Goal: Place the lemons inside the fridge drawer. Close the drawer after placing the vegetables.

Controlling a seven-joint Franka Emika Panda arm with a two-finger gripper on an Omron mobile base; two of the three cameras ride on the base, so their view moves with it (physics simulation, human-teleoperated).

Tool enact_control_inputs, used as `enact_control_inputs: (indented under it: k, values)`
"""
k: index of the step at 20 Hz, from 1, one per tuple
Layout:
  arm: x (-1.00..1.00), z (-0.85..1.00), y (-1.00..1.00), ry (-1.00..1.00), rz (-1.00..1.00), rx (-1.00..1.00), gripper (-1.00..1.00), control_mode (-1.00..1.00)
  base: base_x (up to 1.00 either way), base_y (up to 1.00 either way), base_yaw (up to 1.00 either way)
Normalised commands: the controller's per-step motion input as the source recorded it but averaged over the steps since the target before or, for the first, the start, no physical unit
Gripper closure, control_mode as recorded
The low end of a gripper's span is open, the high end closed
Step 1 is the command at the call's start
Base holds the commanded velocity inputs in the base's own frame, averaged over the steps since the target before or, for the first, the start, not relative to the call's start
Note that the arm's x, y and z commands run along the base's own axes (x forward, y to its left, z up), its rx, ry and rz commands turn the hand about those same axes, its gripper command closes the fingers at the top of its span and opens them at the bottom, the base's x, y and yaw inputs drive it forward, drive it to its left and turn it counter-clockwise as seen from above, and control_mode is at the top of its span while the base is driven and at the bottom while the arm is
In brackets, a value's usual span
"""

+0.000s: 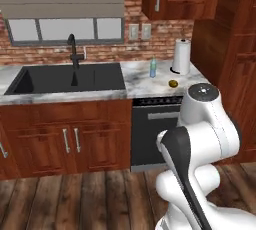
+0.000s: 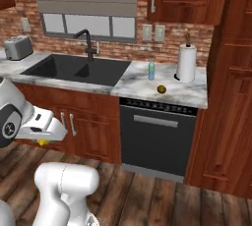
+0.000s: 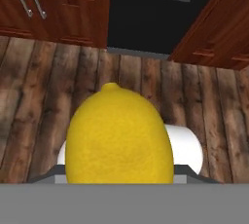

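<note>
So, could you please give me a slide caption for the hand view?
Gripper carrying a lemon above the wooden floor, facing the dishwasher.

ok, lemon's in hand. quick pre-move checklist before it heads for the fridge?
1. Lemon held in the gripper: ok, it sits right in front of the hand camera, over the wood floor.
2. Grip secure: cannot tell, the fingertips are hidden behind the fruit.
3. Second lemon located: ok, on the counter near the blue-capped bottle and paper towel roll.
4. Fridge drawer open: cannot tell, not seen from here.
5. Path low past the cabinets: ok, floor ahead looks bare.
</note>
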Motion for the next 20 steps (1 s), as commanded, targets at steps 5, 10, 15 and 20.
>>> enact_control_inputs:
  k: [5, 10, 15, 20]
  values:
    - [0.0, 0.0, 0.0, 0.0, 0.0, 0.0, 1.0, 1.0, 0.0, 0.56, 0.67]
    - [0.0, 0.0, 0.0, 0.0, 0.0, 0.0, 1.0, 1.0, 0.0, 0.42, 0.66]
    - [0.0, 0.0, 0.0, 0.0, 0.0, 0.0, 1.0, 1.0, 0.02, 0.22, 0.66]
    - [0.0, 0.0, 0.0, 0.0, 0.0, 0.0, 1.0, 1.0, 0.15, 0.03, 0.65]
